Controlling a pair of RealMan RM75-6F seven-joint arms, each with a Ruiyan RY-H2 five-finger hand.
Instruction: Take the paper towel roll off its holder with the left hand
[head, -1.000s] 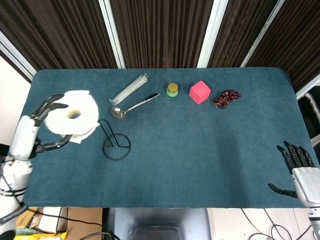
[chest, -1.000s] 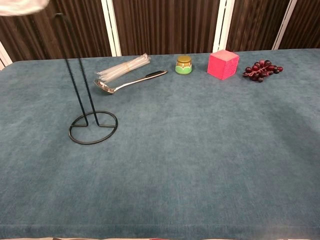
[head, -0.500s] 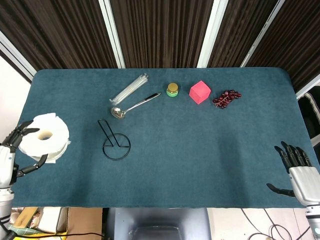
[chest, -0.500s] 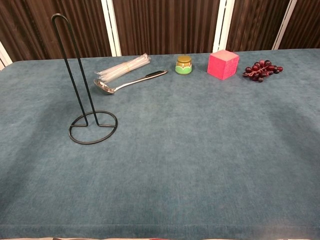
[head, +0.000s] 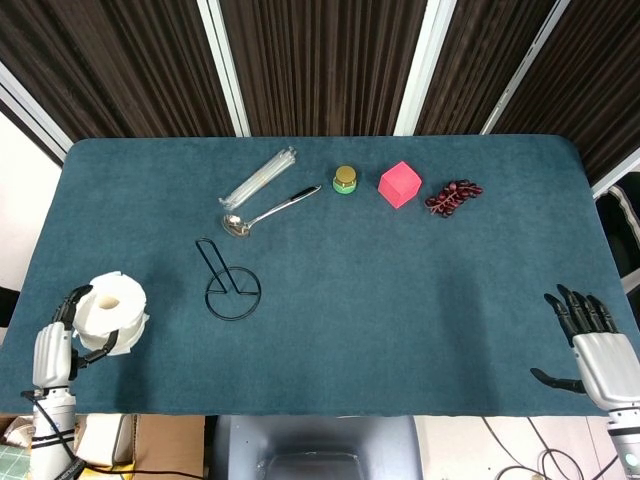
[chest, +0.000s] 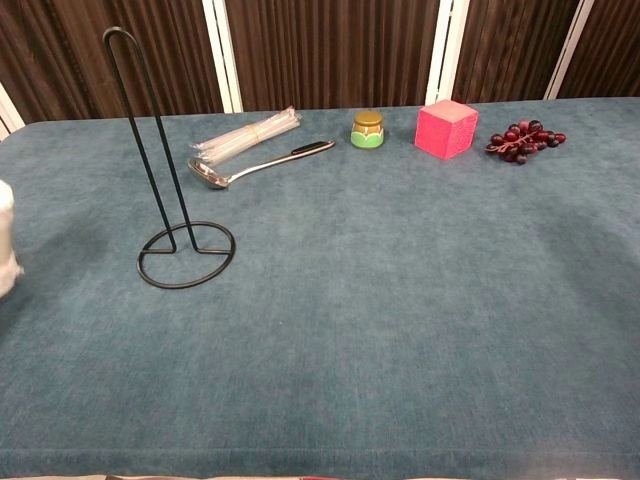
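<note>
The white paper towel roll (head: 113, 311) is off its stand and sits low at the table's near left corner, upright, with my left hand (head: 58, 345) wrapped around its left side. In the chest view only a sliver of the roll (chest: 5, 238) shows at the left edge. The black wire holder (head: 226, 283) stands bare on the table, its tall loop and ring base (chest: 186, 254) to the right of the roll. My right hand (head: 592, 340) hangs at the near right edge of the table, fingers spread and holding nothing.
Along the far side lie a bundle of clear straws (head: 259, 176), a metal ladle (head: 266, 211), a small jar with a gold lid (head: 345, 180), a pink cube (head: 399, 184) and a bunch of dark grapes (head: 453, 196). The table is covered in blue cloth (head: 420, 300).
My left hand has carried the roll from above the holder, out to the left and down toward the near left corner. The holder stays put. The right hand has barely shifted.
</note>
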